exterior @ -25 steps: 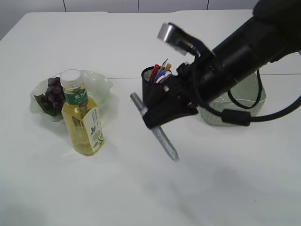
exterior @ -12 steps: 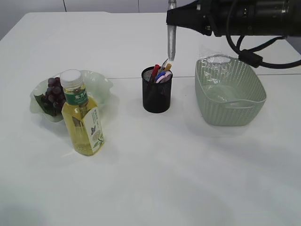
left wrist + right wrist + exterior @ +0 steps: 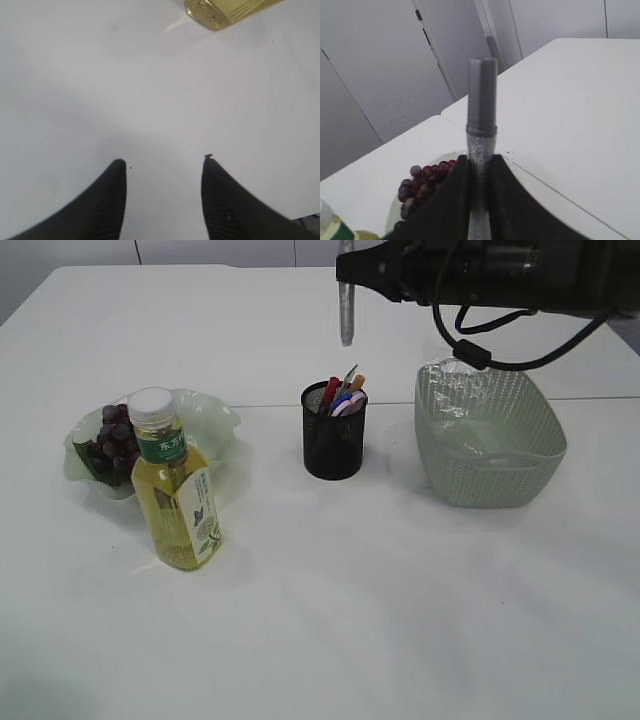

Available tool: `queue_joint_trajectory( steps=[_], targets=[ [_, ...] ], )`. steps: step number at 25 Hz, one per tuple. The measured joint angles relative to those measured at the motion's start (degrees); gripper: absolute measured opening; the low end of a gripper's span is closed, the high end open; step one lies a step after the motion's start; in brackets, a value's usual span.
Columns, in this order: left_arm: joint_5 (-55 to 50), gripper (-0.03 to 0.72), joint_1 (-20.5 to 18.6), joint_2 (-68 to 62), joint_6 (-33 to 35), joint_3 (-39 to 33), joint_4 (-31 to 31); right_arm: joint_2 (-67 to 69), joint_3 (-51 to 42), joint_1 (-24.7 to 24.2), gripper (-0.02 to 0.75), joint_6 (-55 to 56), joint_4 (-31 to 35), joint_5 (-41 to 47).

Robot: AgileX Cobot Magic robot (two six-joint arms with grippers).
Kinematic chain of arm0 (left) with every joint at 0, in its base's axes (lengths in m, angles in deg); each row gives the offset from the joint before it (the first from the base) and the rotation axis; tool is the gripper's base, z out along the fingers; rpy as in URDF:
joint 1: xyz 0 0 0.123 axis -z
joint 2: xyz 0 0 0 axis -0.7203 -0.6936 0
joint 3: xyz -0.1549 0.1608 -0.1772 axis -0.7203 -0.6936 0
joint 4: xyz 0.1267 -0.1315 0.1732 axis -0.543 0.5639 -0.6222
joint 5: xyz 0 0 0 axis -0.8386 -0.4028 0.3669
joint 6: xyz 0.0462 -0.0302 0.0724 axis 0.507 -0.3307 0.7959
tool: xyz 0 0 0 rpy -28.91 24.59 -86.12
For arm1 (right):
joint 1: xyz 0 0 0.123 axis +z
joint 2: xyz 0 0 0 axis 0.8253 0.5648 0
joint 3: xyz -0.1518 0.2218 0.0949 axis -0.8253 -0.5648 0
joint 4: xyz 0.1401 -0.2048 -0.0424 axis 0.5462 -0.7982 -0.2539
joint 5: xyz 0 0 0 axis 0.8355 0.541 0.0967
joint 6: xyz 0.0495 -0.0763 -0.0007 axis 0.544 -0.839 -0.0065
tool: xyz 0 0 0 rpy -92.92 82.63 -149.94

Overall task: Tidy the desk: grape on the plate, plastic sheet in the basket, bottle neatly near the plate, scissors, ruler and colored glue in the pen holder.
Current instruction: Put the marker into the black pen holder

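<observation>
A silver glitter glue pen (image 3: 346, 302) hung upright above the table, clamped between the fingers of the right gripper (image 3: 345, 265), whose arm reached in from the upper right. A second earlier the same pen had been slanted low over the table in front of the black mesh pen holder (image 3: 334, 443); half a second earlier it was already raised and vertical, and it had since shifted slightly left, ending above and just behind the holder. In the right wrist view the pen (image 3: 481, 125) stood pinched between the two dark fingers (image 3: 451, 200), its grey cap uppermost. The pen holder already contained several coloured items. To its right sat the pale green basket (image 3: 530, 462), with a clear plastic sheet (image 3: 452, 405) inside. To the left, grapes (image 3: 113, 436) lay on the frilled plate (image 3: 215, 420), the tea bottle (image 3: 173, 480) standing just in front. None of these had moved. The left gripper (image 3: 164, 165) hovered over bare table, jaws apart and holding nothing.
</observation>
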Motion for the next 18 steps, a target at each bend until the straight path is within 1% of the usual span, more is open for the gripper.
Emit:
queue_joint_trajectory(
  steps=[6, 10, 18],
  targets=[
    [0.36, 0.361, 0.00, 0.00, 0.00, 0.00, 0.00, 8.16, 6.76, 0.00, 0.059, -6.39, 0.00, 0.29],
    [1.65, 0.361, 0.00, 0.00, 0.00, 0.00, 0.00, 13.20, 10.18, 0.25, 0.069, -8.66, 0.11, 3.22],
    [1.98, 0.361, 0.00, 0.00, 0.00, 0.00, 0.00, 16.45, 11.31, 2.05, 0.081, -13.49, 0.00, 4.47]
  ],
)
